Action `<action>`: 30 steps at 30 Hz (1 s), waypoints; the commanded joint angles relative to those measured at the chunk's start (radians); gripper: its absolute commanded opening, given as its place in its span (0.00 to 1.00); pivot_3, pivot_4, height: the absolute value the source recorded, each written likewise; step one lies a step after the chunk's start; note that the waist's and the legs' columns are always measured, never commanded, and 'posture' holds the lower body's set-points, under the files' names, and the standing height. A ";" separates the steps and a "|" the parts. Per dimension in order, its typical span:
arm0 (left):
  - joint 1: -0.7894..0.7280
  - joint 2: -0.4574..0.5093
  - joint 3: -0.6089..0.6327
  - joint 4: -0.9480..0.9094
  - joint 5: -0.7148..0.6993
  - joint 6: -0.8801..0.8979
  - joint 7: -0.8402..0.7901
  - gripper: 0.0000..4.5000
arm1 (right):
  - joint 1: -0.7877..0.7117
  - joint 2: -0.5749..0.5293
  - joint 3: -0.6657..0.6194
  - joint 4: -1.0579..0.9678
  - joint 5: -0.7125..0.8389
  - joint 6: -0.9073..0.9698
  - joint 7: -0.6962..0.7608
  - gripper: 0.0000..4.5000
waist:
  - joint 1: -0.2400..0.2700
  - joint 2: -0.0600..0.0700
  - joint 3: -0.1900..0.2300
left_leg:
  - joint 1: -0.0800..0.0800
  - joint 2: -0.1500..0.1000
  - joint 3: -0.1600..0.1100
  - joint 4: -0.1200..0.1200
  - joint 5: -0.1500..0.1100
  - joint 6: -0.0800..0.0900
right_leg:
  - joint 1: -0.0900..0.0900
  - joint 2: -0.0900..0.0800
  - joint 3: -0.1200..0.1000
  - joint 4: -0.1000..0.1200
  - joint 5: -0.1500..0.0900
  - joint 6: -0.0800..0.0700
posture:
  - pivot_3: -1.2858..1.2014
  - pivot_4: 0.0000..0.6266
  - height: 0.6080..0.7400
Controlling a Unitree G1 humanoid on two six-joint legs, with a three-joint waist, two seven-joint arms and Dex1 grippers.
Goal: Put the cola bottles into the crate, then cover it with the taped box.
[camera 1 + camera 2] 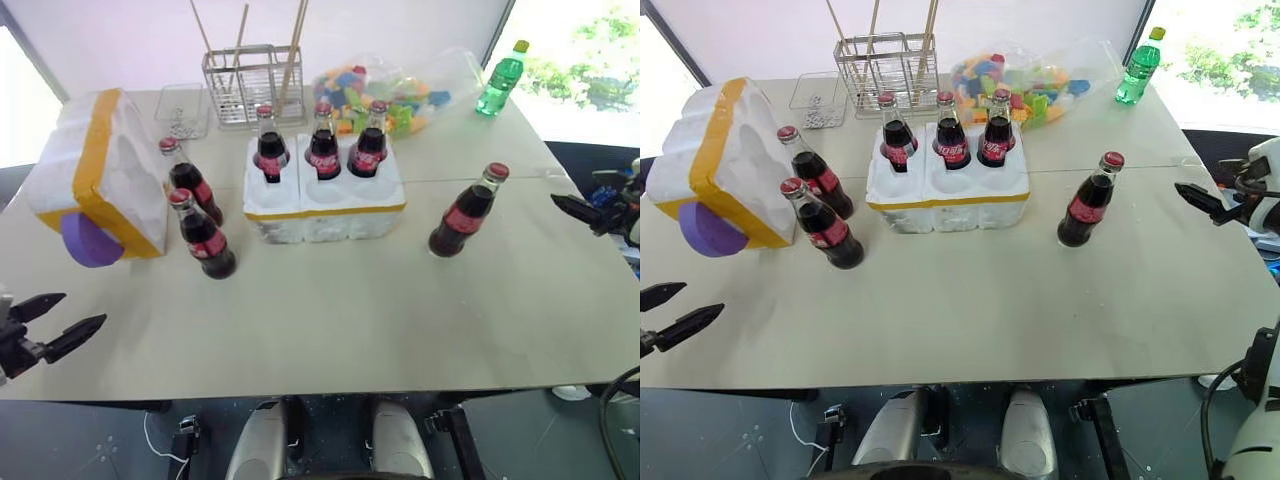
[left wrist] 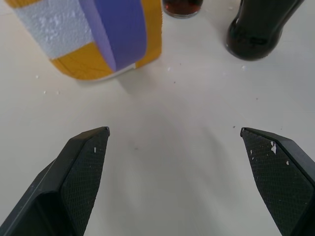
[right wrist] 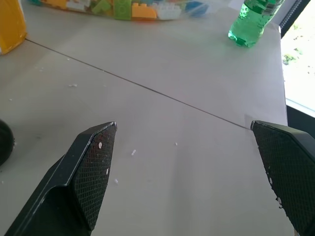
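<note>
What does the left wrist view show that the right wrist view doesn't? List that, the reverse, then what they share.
Left wrist: the box with its purple disc, two cola bottles, the open left tool.
Right wrist: the green bottle, toy blocks, the crate corner, a third cola bottle, the open right tool.
Shared: the table.

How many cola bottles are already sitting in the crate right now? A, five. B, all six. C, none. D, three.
D: three cola bottles stand in the back row of the crate, while two bottles stand on the table beside the taped box and one more bottle stands alone to the crate's right.
</note>
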 commanded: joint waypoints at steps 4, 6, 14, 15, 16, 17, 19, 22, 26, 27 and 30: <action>-0.002 -0.009 0.023 -0.026 -0.008 0.002 0.017 0.99 | -0.011 0.004 -0.008 -0.039 0.008 -0.005 0.000 1.00 | 0.000 0.000 0.000 | 0.000 0.000 0.000 0.000 0.000 0.000 | 0.000 0.000 0.000 0.000 0.000 0.000 | 0.52 0.24 0.97; -0.006 -0.007 0.024 -0.020 -0.009 0.001 0.015 0.99 | -0.006 0.003 -0.011 -0.042 0.010 -0.005 0.001 1.00 | 0.000 0.000 0.000 | 0.000 0.000 0.000 0.000 0.000 0.000 | 0.000 0.000 0.000 0.000 0.000 0.000 | 0.52 0.24 0.97; -0.038 0.005 0.016 0.008 -0.013 0.002 0.004 0.99 | 0.013 -0.002 -0.025 -0.057 0.027 0.020 0.014 1.00 | -0.001 0.000 0.000 | 0.000 0.000 0.000 0.000 0.000 0.001 | 0.000 0.000 0.000 0.000 0.000 0.000 | 0.52 0.24 0.97; -0.042 0.007 0.016 0.011 -0.015 0.002 0.000 0.99 | 0.013 -0.005 -0.029 -0.058 0.034 0.033 0.021 1.00 | -0.001 0.000 0.000 | 0.000 0.000 0.000 0.000 0.001 0.001 | 0.000 0.000 0.000 0.000 0.000 0.000 | 0.52 0.24 0.97; -0.047 0.010 0.017 0.012 -0.021 0.012 -0.003 0.99 | 0.011 -0.009 -0.032 -0.057 0.038 0.044 0.030 1.00 | -0.001 0.000 0.000 | 0.000 0.000 0.000 0.000 0.001 0.001 | 0.000 0.000 0.000 0.000 0.000 0.000 | 0.52 0.24 0.97; -0.052 0.014 0.020 0.010 -0.028 0.017 -0.010 0.99 | 0.009 -0.016 -0.032 -0.058 0.039 0.048 0.037 1.00 | -0.001 0.000 0.000 | 0.000 0.000 0.000 0.000 0.001 0.002 | 0.000 0.000 0.000 0.000 0.000 0.000 | 0.52 0.24 0.97; -0.060 0.023 0.022 0.006 -0.034 0.024 -0.019 0.99 | -0.005 -0.035 -0.027 -0.058 0.028 0.051 0.042 1.00 | -0.002 0.000 0.000 | 0.000 0.000 0.000 0.000 0.001 0.002 | 0.000 0.000 0.000 0.000 0.000 0.000 | 0.52 0.24 0.97; -0.073 0.044 0.006 0.007 -0.028 0.018 -0.041 0.99 | -0.075 -0.071 -0.020 -0.063 0.028 0.131 0.074 1.00 | -0.002 0.001 0.000 | 0.000 0.000 0.000 0.000 0.001 0.002 | 0.000 0.000 0.000 0.000 0.000 0.000 | 0.52 0.24 0.97; -0.101 0.076 0.001 -0.065 -0.116 0.108 -0.081 0.99 | -0.204 -0.115 0.033 -0.103 0.008 0.187 0.191 1.00 | -0.005 0.002 0.001 | 0.000 0.000 0.001 0.000 0.000 -0.001 | -0.002 0.000 0.001 0.001 0.000 0.000 | 0.52 0.24 0.97; -0.107 0.081 -0.001 -0.101 -0.145 0.136 -0.085 0.99 | -0.260 -0.122 0.042 -0.114 0.017 0.226 0.238 1.00 | -0.005 0.002 0.001 | 0.000 0.001 0.001 0.000 0.000 -0.001 | -0.002 0.000 0.001 0.001 0.000 0.000 | 0.52 0.24 0.97; -0.119 0.097 -0.030 -0.206 -0.197 0.193 -0.088 0.99 | -0.422 -0.122 0.092 -0.159 0.024 0.337 0.367 1.00 | -0.008 0.002 0.001 | 0.000 0.001 0.001 -0.001 0.000 -0.001 | -0.003 0.000 0.003 0.000 0.000 0.000 | 0.52 0.24 0.97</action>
